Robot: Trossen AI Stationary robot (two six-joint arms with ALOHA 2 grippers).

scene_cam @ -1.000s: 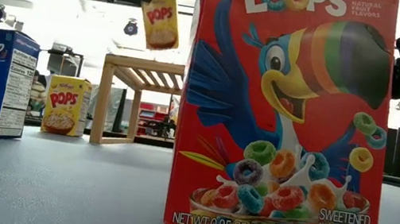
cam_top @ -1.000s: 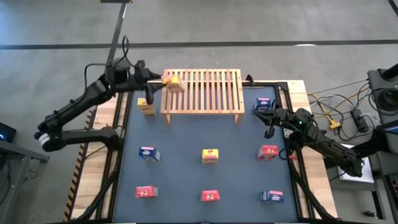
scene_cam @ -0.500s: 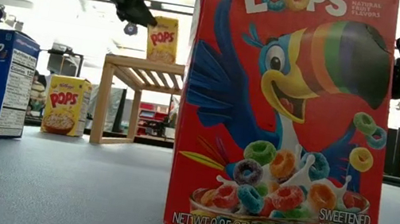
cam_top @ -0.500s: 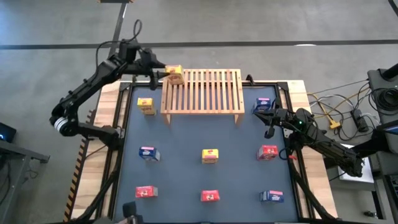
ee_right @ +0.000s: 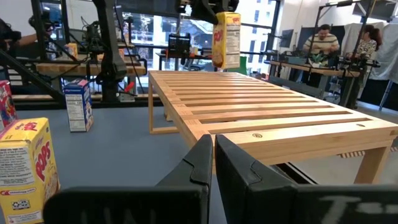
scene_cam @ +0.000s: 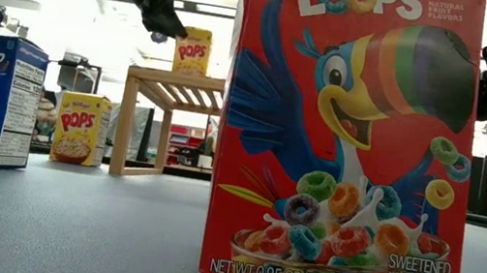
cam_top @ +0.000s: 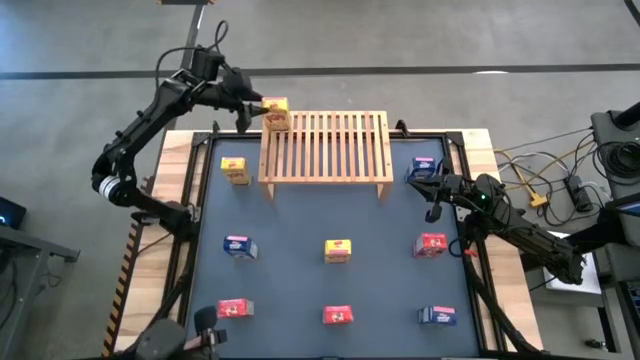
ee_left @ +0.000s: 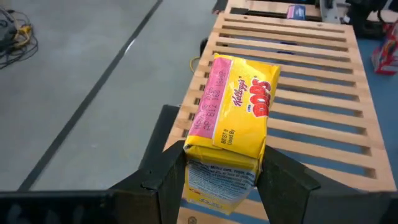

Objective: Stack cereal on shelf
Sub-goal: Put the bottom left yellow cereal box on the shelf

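My left gripper (cam_top: 258, 110) is at the wooden rack's (cam_top: 325, 150) far left corner, shut on a yellow Pops box (cam_top: 275, 113). In the low view that box (scene_cam: 193, 50) is held upright just above the rack top (scene_cam: 179, 77), with the gripper (scene_cam: 171, 25) up and to its left. My right gripper (cam_top: 432, 205) waits shut beside the rack's right end, between a blue box (cam_top: 424, 168) and a red box (cam_top: 432, 244). In the right wrist view its shut fingers (ee_right: 212, 155) face the rack (ee_right: 249, 118). My left gripper (ee_left: 224, 180) pinches the yellow box between its two fingers (ee_left: 165, 177), across the narrow sides at the end nearest the gripper (ee_left: 221, 155). It comes slanting down from the table's far left side. The box is upright, its bottom just above the slats (ee_left: 311, 93).
Other boxes stand on the dark tabletop: yellow (cam_top: 235, 170) left of the rack, blue right of it, then blue (cam_top: 240, 246), yellow (cam_top: 338, 250), red (cam_top: 235, 308), red (cam_top: 338, 315), red, blue (cam_top: 437, 316). A red box (scene_cam: 341, 137) fills the low view. The slatted top is bare.
My left gripper has moved toward the table's far edge and come down, staying shut on the yellow box. The box, a second ago tilted and lifted above the rack, is now held upright just above the rack's far left corner.
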